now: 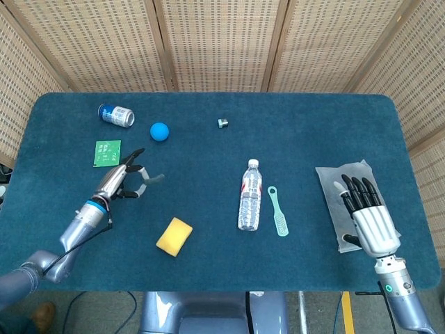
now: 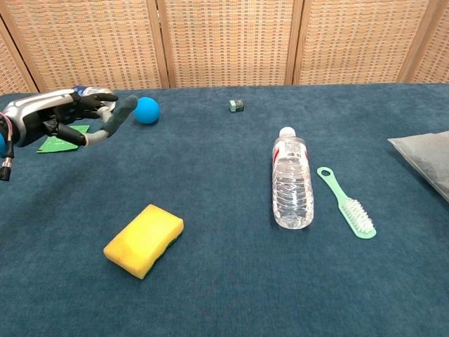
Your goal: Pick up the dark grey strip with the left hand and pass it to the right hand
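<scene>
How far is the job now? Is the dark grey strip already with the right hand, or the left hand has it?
Done: the left hand holds the dark grey strip, lifted above the table.
In hand: carrying it; it hangs over the left part of the table, near the blue ball.
Left: the pass itself. The right hand is open over the grey bag at the far right, with the bottle between the two hands.

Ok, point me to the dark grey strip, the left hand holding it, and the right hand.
Dark grey strip (image 2: pixel 121 112), chest view, on its free upper end.
Left hand (image 2: pixel 49 118), chest view, on the silver back.
Right hand (image 1: pixel 370 220), head view, on the silver back.
</scene>
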{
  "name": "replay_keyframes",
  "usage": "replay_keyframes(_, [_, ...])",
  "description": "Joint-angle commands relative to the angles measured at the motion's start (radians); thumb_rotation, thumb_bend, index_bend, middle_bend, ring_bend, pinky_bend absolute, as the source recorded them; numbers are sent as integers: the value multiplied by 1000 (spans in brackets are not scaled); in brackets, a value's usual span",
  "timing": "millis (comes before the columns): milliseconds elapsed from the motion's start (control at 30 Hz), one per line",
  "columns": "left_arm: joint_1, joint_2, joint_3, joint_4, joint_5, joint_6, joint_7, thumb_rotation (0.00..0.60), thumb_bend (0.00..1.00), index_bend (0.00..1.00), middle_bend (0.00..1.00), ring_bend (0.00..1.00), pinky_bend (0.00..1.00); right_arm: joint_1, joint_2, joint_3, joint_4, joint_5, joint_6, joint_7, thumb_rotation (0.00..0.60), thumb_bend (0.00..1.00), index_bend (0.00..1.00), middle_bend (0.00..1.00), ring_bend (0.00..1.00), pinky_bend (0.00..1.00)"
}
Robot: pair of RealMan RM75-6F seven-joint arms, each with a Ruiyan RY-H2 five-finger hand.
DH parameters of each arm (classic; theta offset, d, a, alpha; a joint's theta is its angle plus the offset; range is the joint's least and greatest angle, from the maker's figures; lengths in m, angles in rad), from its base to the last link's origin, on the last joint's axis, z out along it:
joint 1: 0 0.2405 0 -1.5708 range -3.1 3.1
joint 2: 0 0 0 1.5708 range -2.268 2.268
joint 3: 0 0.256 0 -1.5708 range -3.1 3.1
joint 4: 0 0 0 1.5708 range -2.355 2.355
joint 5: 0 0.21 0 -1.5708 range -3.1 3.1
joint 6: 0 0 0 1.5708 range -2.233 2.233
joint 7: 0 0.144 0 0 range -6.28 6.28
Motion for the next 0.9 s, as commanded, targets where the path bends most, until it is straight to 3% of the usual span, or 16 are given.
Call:
replay_keyframes(33, [-32,24,-21,-140,40,33,-51,600,486,776,0,0,0,71,34,35,-24,-31,-48,78,600,0,65,0,0,0])
replay_keyframes(267, [-88,-61,-61,-209,-6,12,46,600,486,785,0,0,0,195,43,77,-15,-99,-100,218,600,0,154,10,0,0])
replay_keyframes(500, [-140,-133,-102,-259,-77,-43,96,600,486,787,0,0,0,300,65,100,-54,-117,-189,261,600,42,259,56,0,0])
replay_keyframes(733, [-188,-173,-153,-294,-161,-90,164,600,504,788,0,0,0,380,61,127,-97,-84,-265,248,600,192,351,96,0,0])
replay_keyframes(900, [-217,-198,-178,-298,-209,-103,237,600,505,788,0,0,0,421,46,134,-120,-69,-306,184,600,223,368,113,0,0])
